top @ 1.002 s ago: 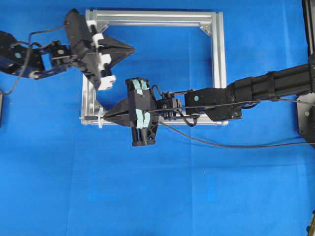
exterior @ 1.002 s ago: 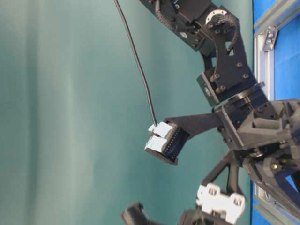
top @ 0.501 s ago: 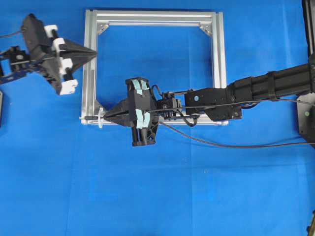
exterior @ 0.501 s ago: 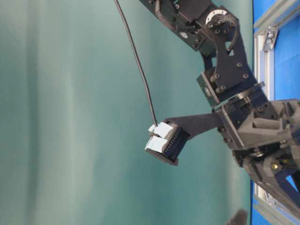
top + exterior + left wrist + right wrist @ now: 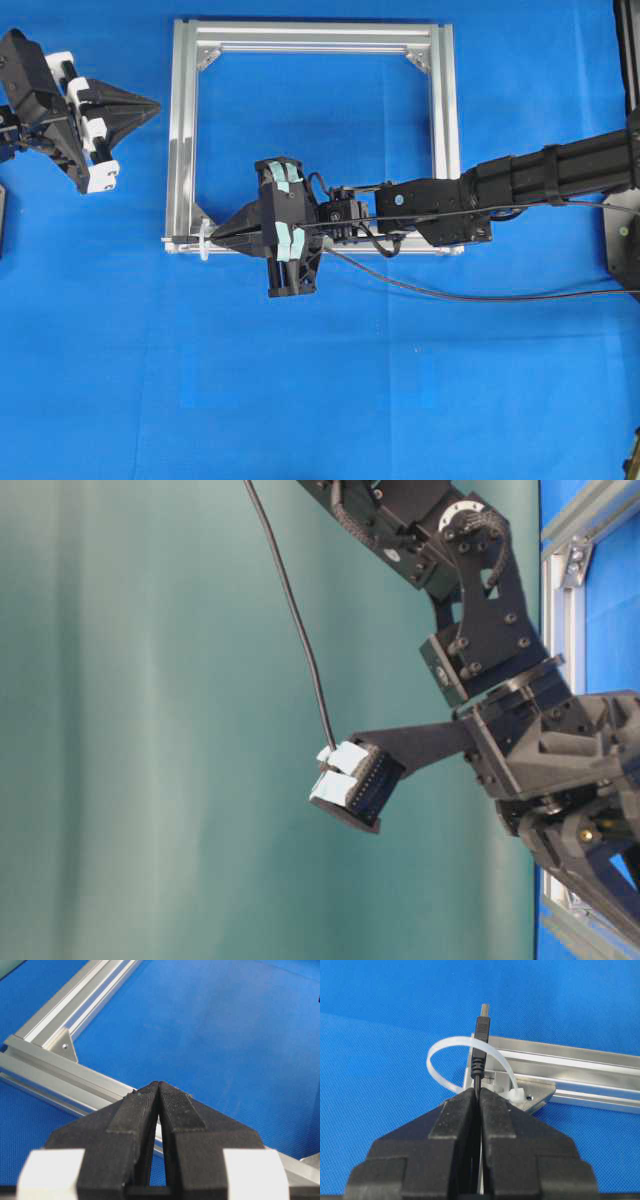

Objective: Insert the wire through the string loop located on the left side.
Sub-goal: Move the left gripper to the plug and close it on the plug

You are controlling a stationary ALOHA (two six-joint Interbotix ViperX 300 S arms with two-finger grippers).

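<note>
My right gripper [image 5: 214,238] [image 5: 479,1091] is shut on the thin black wire [image 5: 478,1067] just behind its plug. The plug's grey tip [image 5: 484,1010] pokes beyond the far strand of the white string loop [image 5: 437,1050] at the silver frame's [image 5: 310,36] lower left corner. From overhead the plug end [image 5: 178,238] reaches left past the string loop [image 5: 204,241]. The wire [image 5: 450,294] trails off to the right. My left gripper [image 5: 155,103] [image 5: 158,1082] is shut on nothing, outside the frame's left rail [image 5: 181,130].
The aluminium frame lies flat on the blue mat, with triangular brackets [image 5: 65,1047] in its corners. The right arm [image 5: 520,180] stretches across the frame's bottom rail. The table-level view shows the right arm's wrist [image 5: 490,610] and a frame corner [image 5: 565,550].
The left gripper has drawn back leftward, from over the frame's upper left part to outside the left rail. The right gripper and the wire have not moved.
</note>
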